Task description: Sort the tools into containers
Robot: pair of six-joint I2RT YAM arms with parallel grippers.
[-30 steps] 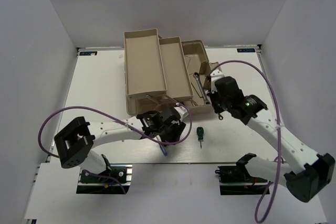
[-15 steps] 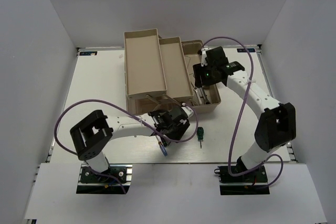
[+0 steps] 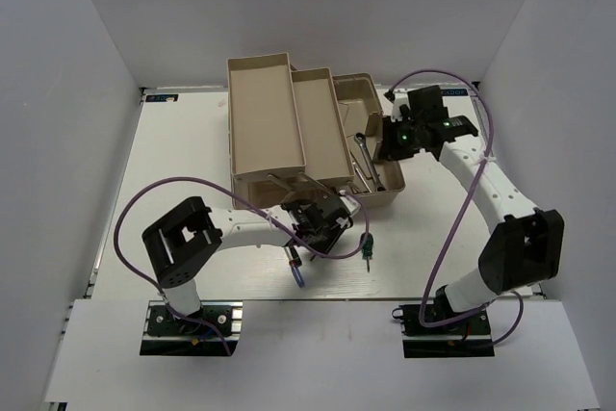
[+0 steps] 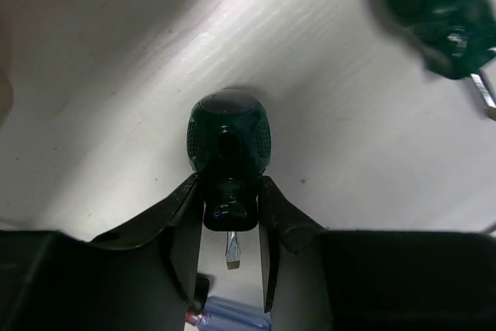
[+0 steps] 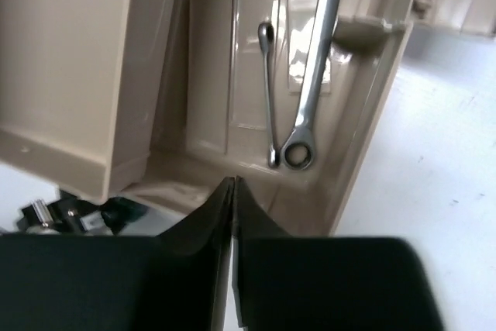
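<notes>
While my left gripper (image 4: 230, 191) pinches a green screwdriver (image 4: 229, 139) by the neck, my right gripper (image 5: 233, 184) hovers over the toolbox base (image 5: 209, 60) — fingers pressed together, holding nothing.

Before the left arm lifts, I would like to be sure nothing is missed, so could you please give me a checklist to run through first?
1. Left gripper closed on the collar of the green-handled screwdriver: ok.
2. That screwdriver raised off the table: cannot tell.
3. Second green screwdriver lying apart from the gripped one: ok.
4. Blue-handled screwdriver sorted: not ok, it lies on the table.
5. Small wrench and longer wrench inside the toolbox base: ok.
6. Right gripper shut, holding nothing, over the toolbox base and away from the left arm: ok.
</notes>
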